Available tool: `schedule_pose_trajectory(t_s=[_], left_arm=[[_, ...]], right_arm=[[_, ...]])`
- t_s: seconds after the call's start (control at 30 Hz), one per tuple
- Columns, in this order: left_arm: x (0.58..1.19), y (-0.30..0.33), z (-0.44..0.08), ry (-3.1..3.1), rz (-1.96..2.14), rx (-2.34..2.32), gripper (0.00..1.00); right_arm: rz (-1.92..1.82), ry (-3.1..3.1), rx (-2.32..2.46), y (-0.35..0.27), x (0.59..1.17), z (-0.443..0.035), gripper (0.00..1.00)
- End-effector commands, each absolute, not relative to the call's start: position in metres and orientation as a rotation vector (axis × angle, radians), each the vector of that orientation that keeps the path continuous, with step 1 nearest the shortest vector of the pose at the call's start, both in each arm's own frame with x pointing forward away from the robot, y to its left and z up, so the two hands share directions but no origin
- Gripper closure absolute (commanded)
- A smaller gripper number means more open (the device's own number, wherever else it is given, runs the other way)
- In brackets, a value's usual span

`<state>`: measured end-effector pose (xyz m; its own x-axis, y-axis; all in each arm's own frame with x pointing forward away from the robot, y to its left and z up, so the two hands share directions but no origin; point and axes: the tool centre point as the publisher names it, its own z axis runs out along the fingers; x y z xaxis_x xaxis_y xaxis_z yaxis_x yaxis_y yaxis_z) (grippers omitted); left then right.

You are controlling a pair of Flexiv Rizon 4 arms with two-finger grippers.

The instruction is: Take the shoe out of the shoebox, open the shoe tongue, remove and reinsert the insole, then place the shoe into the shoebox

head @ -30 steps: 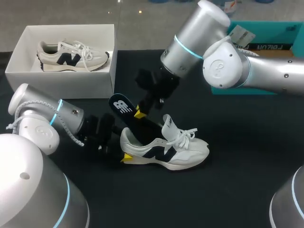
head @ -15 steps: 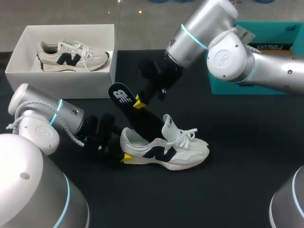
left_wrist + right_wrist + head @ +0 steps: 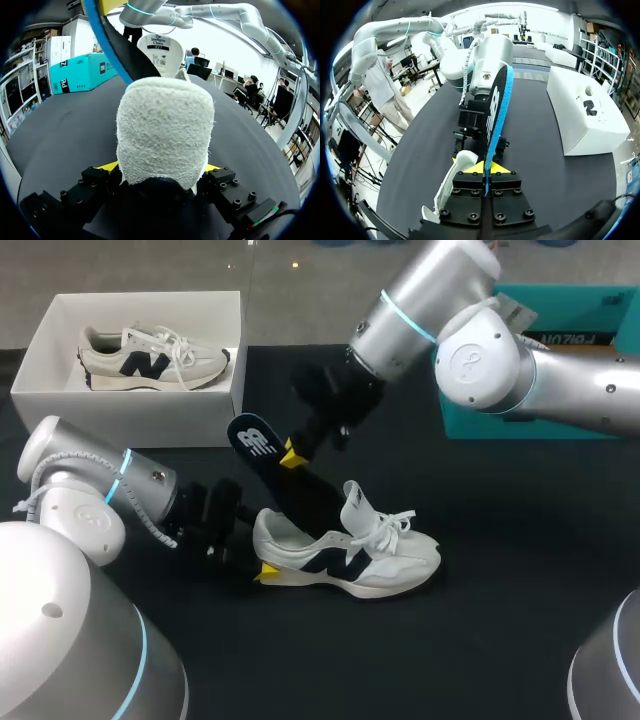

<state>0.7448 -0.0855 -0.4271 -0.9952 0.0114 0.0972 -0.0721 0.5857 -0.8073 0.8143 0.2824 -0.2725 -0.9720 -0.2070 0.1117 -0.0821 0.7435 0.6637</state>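
Note:
A white sneaker with a navy logo [image 3: 350,552] lies on the black table, toe toward the right. My left gripper [image 3: 262,548] is at its heel, and in the left wrist view the fuzzy heel [image 3: 165,130] fills the gap between both yellow fingers, which touch it from two sides. My right gripper [image 3: 291,456] is shut on the dark insole [image 3: 285,480], which slants up out of the shoe, heel end highest and front end still inside. The right wrist view shows the insole's blue edge [image 3: 495,115] running ahead from the shut fingers [image 3: 487,168] toward the left gripper.
The white shoebox [image 3: 140,405] stands open at the back left with a second matching sneaker [image 3: 150,358] inside. A teal box [image 3: 590,305] sits at the back right behind my right arm.
My right gripper has risen and shifted slightly right with the insole, drawing it further out of the shoe. The left arm and the shoe have stayed put.

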Motion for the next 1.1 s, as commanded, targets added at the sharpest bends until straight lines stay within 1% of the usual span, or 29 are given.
schedule_pose_trajectory(t_s=[0.03, 0.17, 0.33, 0.73, 1.0, 1.1], left_arm=[[0.745, -0.086, -0.429, -2.716, 1.386, 0.052, 1.0], [0.745, -0.086, -0.429, -2.716, 1.386, 0.052, 1.0], [0.745, -0.086, -0.429, -2.716, 1.386, 0.052, 1.0], [0.745, -0.086, -0.429, -2.716, 1.386, 0.052, 1.0], [0.745, -0.086, -0.429, -2.716, 1.386, 0.052, 1.0], [0.745, -0.086, -0.429, -2.716, 1.386, 0.052, 1.0]], right_arm=[[-1.181, -2.723, 0.227, 0.262, 0.817, -0.258, 1.0], [-1.364, -2.642, 0.233, 0.254, 0.822, -0.236, 1.0], [-1.506, -2.558, 0.209, 0.236, 0.823, -0.209, 1.0], [-1.642, -2.494, 0.161, 0.201, 0.82, -0.131, 1.0], [-1.745, -2.448, 0.159, 0.191, 0.817, -0.105, 1.0], [-1.745, -2.448, 0.159, 0.191, 0.817, -0.105, 1.0]])
